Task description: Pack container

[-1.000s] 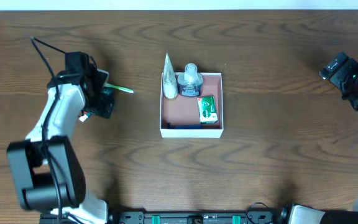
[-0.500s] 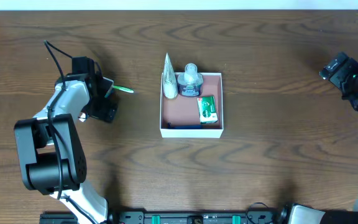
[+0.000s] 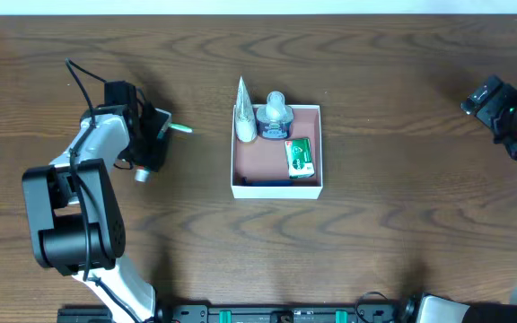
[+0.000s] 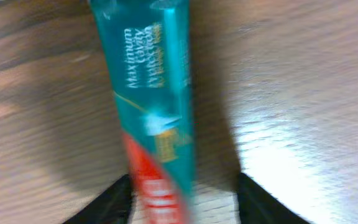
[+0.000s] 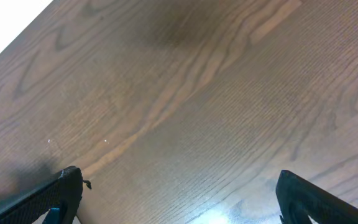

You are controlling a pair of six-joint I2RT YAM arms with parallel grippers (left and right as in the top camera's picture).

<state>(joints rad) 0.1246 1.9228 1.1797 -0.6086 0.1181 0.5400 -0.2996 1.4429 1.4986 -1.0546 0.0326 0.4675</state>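
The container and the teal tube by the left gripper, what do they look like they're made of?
The container looks like paperboard: thin, matte white walls, pinkish-brown floor. The teal tube is likely soft plastic or laminate: its printed skin is glossy and catches light, though the view is blurred.

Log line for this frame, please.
left gripper open, straddling toothpaste tube | right gripper open, empty | container partly packed

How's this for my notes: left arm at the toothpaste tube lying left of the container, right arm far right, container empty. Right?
No, the container is not empty: the overhead view shows a white tube, a blue bottle and a green packet inside it. The rest stands.
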